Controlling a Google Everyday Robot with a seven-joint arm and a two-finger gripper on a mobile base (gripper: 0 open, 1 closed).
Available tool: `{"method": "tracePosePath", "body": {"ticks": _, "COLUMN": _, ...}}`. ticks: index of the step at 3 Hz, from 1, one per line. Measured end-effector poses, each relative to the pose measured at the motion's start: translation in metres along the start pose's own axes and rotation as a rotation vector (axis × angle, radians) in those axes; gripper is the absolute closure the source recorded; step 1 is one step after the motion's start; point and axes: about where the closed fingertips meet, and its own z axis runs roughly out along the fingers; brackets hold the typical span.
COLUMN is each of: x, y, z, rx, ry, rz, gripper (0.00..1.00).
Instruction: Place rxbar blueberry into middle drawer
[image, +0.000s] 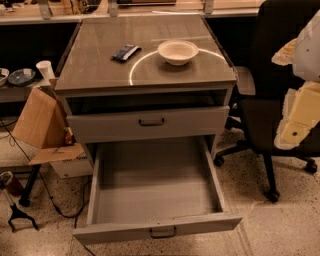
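The rxbar blueberry (126, 52) lies flat on the cabinet top (95, 70), upper centre-left of the frame. It is near the white bowl (178, 51), to its left and apart from it. The bar's long axis runs on a diagonal, from lower left to upper right of the frame.

The gripper (299, 117) hangs at the right edge of the frame, in front of the black office chair (272, 75) and well apart from the bar. It is open. The bar is not in it.

Governing relation: the bar lies left of and above the gripper in the frame, and the bowl sits close to the line between them. The approach will likely need to clear the bowl and align with the bar's diagonal.

The middle drawer (102, 170) stands open at lower centre, with its tray exposed. The upper drawer front (115, 127) sits above it.

Materials and shapes:
- Bar: thin rectangle in a dark wrapper with pale markings. It is probably slick and offers little height to grip.
- Cabinet top: smooth, glossy, reflective.
- Bowl: round, pale, matte.
- Drawer tray: plain grey, flat-bottomed, deep-walled.
- Drawer handles: small, dark.
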Motion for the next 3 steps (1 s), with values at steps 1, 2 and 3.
{"method": "tracePosePath", "body": {"ticks": 1, "x": 0.000, "y": 0.000, "z": 0.000, "rx": 0.000, "ry": 0.000, "rz": 0.000, "gripper": 0.00}}
{"method": "tracePosePath", "body": {"ticks": 2, "x": -0.016, "y": -0.025, "z": -0.017, "rx": 0.069, "ry": -0.025, "rz": -0.025, "gripper": 0.00}}
{"method": "tracePosePath", "body": {"ticks": 3, "x": -0.052, "y": -0.076, "z": -0.032, "rx": 0.178, "ry": -0.103, "rz": -0.030, "gripper": 0.00}}
